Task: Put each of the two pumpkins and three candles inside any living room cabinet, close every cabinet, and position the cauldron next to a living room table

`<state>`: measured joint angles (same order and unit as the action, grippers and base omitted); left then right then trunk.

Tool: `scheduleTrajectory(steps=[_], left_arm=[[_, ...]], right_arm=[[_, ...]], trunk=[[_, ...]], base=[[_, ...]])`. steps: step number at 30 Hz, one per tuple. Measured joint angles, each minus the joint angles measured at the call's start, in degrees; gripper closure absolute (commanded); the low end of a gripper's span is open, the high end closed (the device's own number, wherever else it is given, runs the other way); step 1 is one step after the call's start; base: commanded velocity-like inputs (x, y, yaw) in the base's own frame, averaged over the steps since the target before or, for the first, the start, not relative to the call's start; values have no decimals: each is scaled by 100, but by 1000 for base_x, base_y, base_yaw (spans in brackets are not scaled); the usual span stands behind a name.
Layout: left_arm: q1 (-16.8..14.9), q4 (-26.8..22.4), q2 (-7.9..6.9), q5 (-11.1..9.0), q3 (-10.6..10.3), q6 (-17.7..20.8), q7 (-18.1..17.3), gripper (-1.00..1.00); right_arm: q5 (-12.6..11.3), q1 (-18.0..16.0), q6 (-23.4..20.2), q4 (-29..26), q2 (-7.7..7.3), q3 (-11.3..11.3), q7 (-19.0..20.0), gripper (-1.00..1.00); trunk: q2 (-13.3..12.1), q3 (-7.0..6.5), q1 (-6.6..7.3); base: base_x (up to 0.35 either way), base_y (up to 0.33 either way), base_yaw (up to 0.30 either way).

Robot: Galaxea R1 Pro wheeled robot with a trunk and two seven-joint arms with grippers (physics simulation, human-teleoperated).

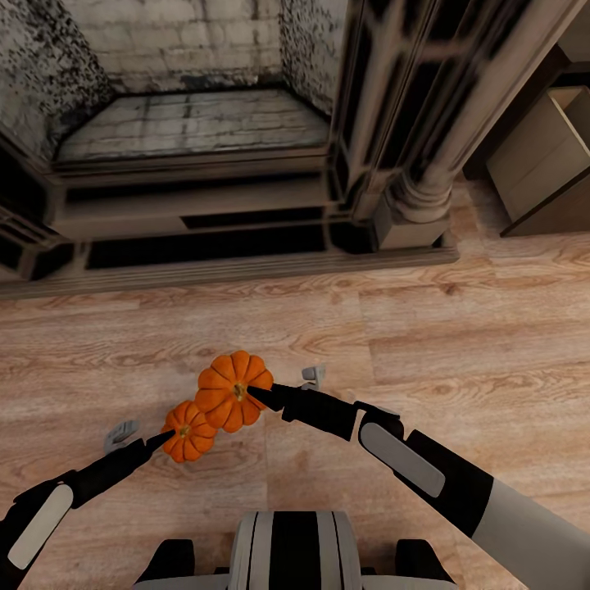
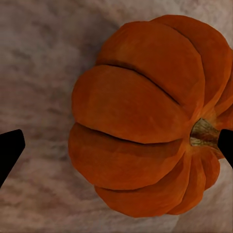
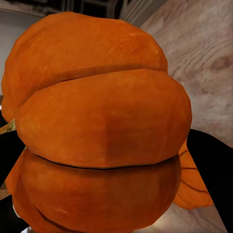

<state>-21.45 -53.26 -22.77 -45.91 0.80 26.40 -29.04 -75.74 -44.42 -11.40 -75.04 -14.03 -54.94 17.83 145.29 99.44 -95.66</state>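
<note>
The right arm carries one pumpkin above the wooden floor (image 1: 459,328). The right claw (image 1: 246,393) is closed on the larger pumpkin (image 1: 233,392), its dark tips meeting the fruit near the stem; the left claw (image 1: 168,436) is open at the smaller pumpkin (image 1: 188,432), which sits just beside and slightly below the larger one, the two nearly touching. Beyond both claws stands a dark fireplace (image 1: 197,164) with a stone hearth, and far off to the right claw's outer side a brown cabinet (image 1: 545,164) stands with a pale drawer pulled out. The pumpkins look hard-shelled, ribbed and rounded, probably light; their smooth curved skin could roll or slip between thin fingers, so a grip across the widest part, with tips seated in the grooves between ribs, seems safest, while the short stem looks a poor handle. The head view gives the layout: both fruits, both arms and the route toward the cabinet. The left wrist view adds the smaller pumpkin (image 2: 141,116) close up, stem turned sideways, one dark fingertip (image 2: 9,148) standing clear of the skin, so it is not held. The right wrist view shows the larger pumpkin (image 3: 104,141) pressed right against the camera, with the second fruit peeping out behind it.
</note>
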Motion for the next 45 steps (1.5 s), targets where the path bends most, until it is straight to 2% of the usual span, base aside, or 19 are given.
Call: scheduleTrajectory(steps=[28, 32, 45], left_arm=[[2, 0, 0, -15, 19, -8, 10, -100], [2, 0, 0, -22, 18, -9, 10, -100], [-1, 0, 0, -21, 18, -8, 9, -100]], right_arm=[[7, 0, 0, 17, 0, 0, 3, 100], [17, 0, 1, 19, 0, -1, 2, 100], [10, 0, 3, 20, 1, 0, -1, 100]], trunk=[[0, 0, 0], [5, 88, -11], [5, 89, -10]], base=[[7, -33, 0], [0, 0, 0], [0, 0, 0]])
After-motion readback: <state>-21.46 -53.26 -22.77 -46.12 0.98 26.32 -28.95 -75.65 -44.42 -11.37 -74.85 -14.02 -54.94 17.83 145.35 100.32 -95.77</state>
